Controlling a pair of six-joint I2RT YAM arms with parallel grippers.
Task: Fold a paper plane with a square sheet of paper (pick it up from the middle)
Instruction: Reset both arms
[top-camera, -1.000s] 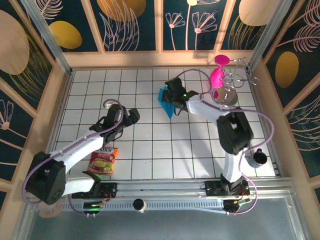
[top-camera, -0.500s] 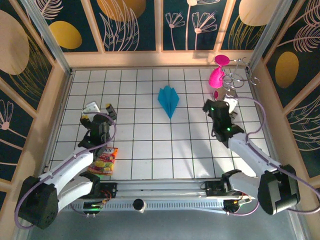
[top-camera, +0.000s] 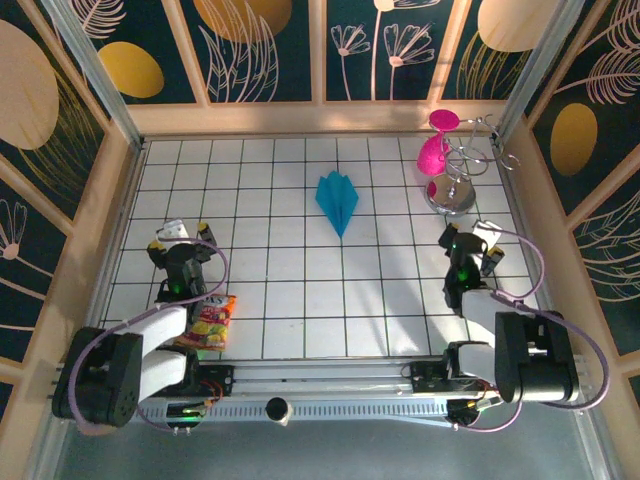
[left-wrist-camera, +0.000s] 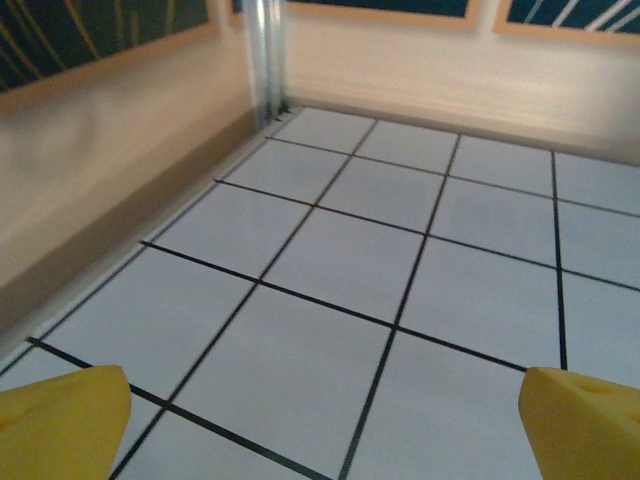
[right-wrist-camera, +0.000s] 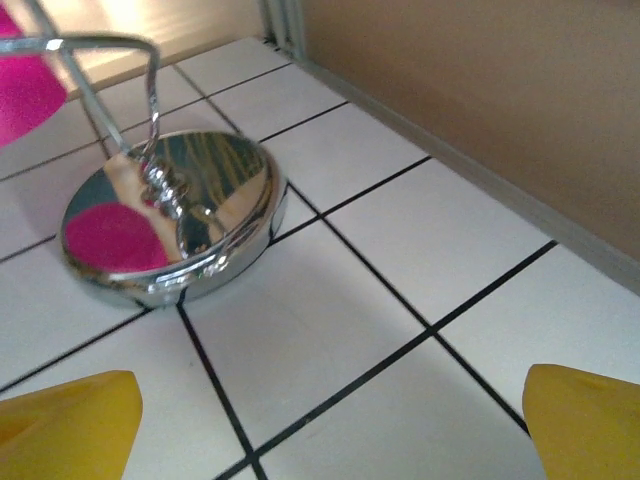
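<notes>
Top external: paper plane (top-camera: 337, 200) lies folded mid-table. Left gripper (top-camera: 187, 234) and right gripper (top-camera: 470, 240) stand wide, empty, well apart from it. I judge folding complete; only parking the arms is left.

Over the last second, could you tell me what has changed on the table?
The right gripper moved away from the paper plane, opened wider and drew back toward its base, beside the goblet rack. The left gripper, open, also retreated toward the near left. The plane, snack packet and rack stayed put.
</notes>
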